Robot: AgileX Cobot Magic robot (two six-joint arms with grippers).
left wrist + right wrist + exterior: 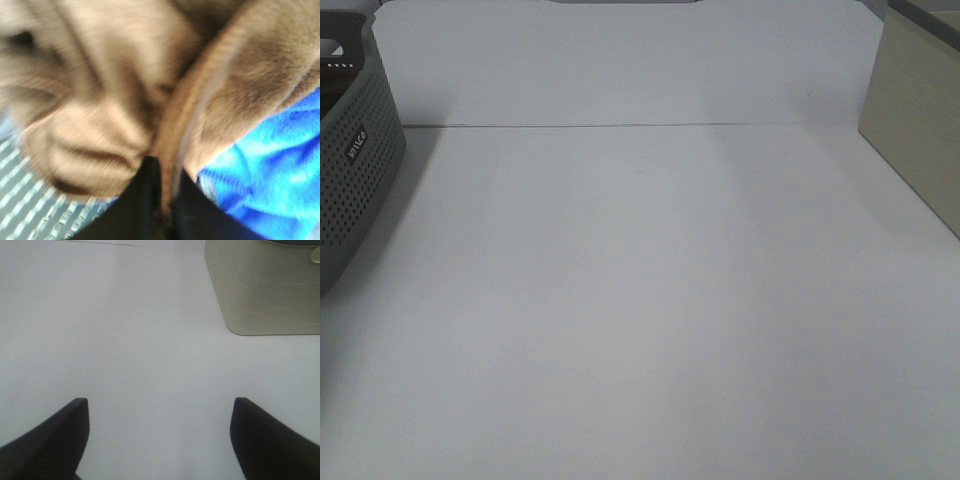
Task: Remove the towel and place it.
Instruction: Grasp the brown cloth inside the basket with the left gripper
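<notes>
The towel [100, 100], a brown terry cloth lying in crumpled folds, fills most of the left wrist view. My left gripper [167, 167] is shut on a fold of it by a stitched hem, its black fingers [145, 195] pressed close together. My right gripper [160, 407] hangs open over the bare white table [150, 330], with nothing between its fingers. In the exterior high view neither gripper shows and the towel is out of sight.
A blue cloth [270, 170] lies against the towel. A grey perforated basket [355, 170] stands at the table's left edge, and its wall [25, 200] shows beside the towel. A beige bin [915, 130] stands at the right, also seen as the beige bin [265, 290].
</notes>
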